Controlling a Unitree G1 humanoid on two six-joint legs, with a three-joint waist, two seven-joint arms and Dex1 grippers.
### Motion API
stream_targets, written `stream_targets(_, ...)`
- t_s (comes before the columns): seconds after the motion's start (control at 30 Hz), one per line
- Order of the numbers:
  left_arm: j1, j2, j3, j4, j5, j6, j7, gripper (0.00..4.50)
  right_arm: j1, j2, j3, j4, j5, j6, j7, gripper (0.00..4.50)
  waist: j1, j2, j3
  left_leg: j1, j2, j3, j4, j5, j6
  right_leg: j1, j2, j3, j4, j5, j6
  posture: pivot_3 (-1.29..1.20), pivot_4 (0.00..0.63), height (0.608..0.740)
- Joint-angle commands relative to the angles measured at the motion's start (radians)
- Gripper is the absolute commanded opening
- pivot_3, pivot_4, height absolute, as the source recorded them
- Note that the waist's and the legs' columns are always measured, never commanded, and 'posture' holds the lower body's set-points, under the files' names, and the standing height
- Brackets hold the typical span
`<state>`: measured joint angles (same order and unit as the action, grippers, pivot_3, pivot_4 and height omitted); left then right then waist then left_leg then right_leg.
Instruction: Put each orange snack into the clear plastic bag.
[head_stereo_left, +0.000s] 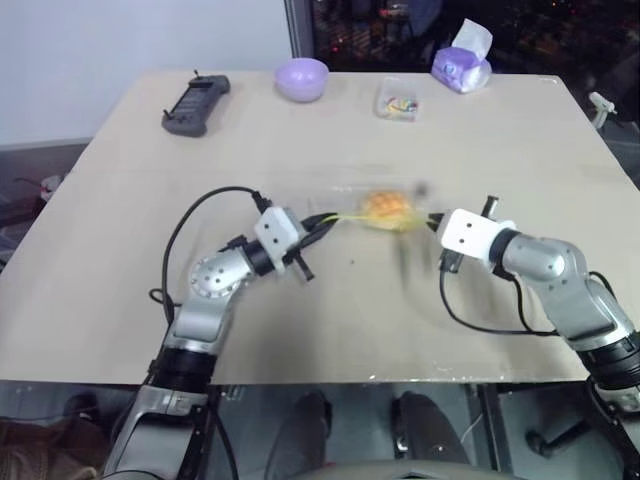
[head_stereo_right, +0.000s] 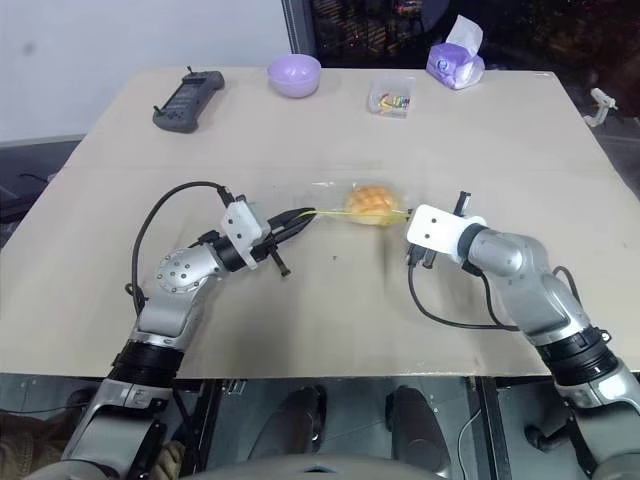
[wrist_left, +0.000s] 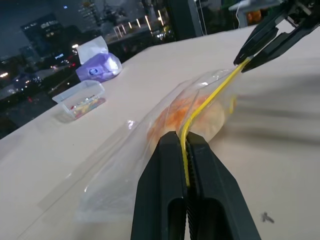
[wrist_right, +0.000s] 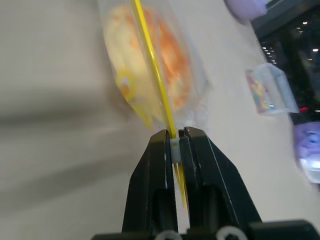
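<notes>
The orange snack (head_stereo_right: 369, 203) already sits inside the clear plastic bag (wrist_left: 165, 135), stretched between the left gripper (wrist_left: 185, 150) and right gripper (wrist_right: 175, 141), both clamped on its yellow strip (wrist_left: 207, 102); sealing seems all that remains.

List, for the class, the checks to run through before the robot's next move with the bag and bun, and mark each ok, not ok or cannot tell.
1. Orange snack inside the clear plastic bag: ok, seen through the film.
2. Left gripper shut on the bag's yellow strip: ok.
3. Right gripper shut on the strip's other end: ok.
4. Strip pulled straight between both grippers: ok.
5. Zip sealed along its whole length: cannot tell.
6. Lilac bowl and small clear box apart from the bag: ok.
</notes>
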<state>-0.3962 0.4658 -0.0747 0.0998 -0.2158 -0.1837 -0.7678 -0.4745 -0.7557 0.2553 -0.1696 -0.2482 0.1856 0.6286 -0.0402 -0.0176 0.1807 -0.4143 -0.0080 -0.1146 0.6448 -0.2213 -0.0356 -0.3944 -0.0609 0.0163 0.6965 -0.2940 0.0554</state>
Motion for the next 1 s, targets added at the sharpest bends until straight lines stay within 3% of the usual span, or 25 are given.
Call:
stream_targets(0.03,-0.118,-0.003,0.154,0.039,-0.085,0.078,0.104,0.0,-0.119,-0.045,-0.129,0.042,-0.019,0.064,-0.026,0.19,0.0,0.0,0.0,0.0,0.0,0.0,0.0,0.0,0.0,0.0,0.0,0.0,0.0,0.0,0.0,0.0,0.15,0.718)
stream_targets(0.17,-0.299,-0.02,0.175,0.178,-0.081,0.119,0.166,0.0,-0.274,-0.05,-0.118,0.125,-0.044,0.044,-0.043,0.19,0.0,0.001,0.001,-0.001,0.0,0.0,0.002,0.0,0.0,0.0,0.0,-0.001,0.001,0.0,0.0,0.0,0.15,0.718)
stream_targets(0.23,-0.428,-0.031,0.163,0.337,-0.045,0.093,0.201,0.0,-0.346,-0.031,-0.091,0.257,-0.075,-0.011,-0.104,0.19,0.0,0.0,0.001,-0.001,0.0,-0.001,0.003,0.0,0.0,0.0,0.0,-0.001,0.002,0.0,0.001,0.0,0.15,0.718)
stream_targets(0.3,-0.558,-0.04,0.14,0.509,0.015,0.031,0.243,0.0,-0.421,-0.003,-0.077,0.4,-0.115,-0.06,-0.207,0.19,0.002,0.0,0.001,0.0,-0.001,-0.001,0.003,0.0,0.0,0.002,0.0,-0.001,0.0,0.001,0.001,0.0,0.15,0.718)
stream_targets(0.43,-0.669,-0.049,0.134,0.68,0.047,-0.105,0.225,0.0,-0.467,0.014,-0.09,0.463,-0.106,-0.133,-0.266,0.19,-0.004,-0.001,0.001,-0.003,-0.004,0.001,0.002,0.002,-0.003,-0.001,-0.003,0.0,-0.002,0.001,0.002,0.0,0.15,0.718)
stream_targets(0.6,-0.526,-0.048,0.12,0.545,0.021,-0.153,0.103,0.0,-0.267,-0.007,-0.159,0.228,-0.03,-0.07,-0.192,0.19,-0.008,0.0,0.0,-0.007,-0.004,0.003,-0.004,0.002,-0.003,-0.007,-0.004,0.003,-0.003,-0.001,0.004,0.0,0.15,0.718)
stream_targets(0.73,-0.251,-0.02,0.069,0.288,0.042,-0.094,0.024,0.0,0.009,0.014,-0.168,-0.016,0.038,0.007,-0.118,0.19,-0.018,0.0,0.0,-0.013,-0.004,0.004,-0.004,0.001,-0.003,-0.012,-0.005,0.003,-0.003,-0.001,0.004,0.0,0.15,0.718)
stream_targets(0.87,-0.043,0.017,-0.007,0.111,0.085,-0.076,-0.036,0.0,0.173,-0.01,-0.104,-0.059,-0.016,-0.064,-0.1,0.19,-0.018,0.001,0.0,-0.017,-0.005,0.004,-0.001,0.001,-0.002,-0.016,-0.006,0.004,-0.002,-0.001,0.004,0.0,0.15,0.718)
stream_targets(1.0,0.038,0.034,-0.015,0.039,0.066,-0.024,-0.052,0.0,0.231,-0.001,-0.119,-0.069,0.022,-0.046,-0.067,0.19,-0.005,0.001,0.001,-0.009,-0.005,0.003,0.005,-0.001,0.004,-0.01,-0.004,0.004,0.004,0.002,0.004,0.0,0.15,0.718)
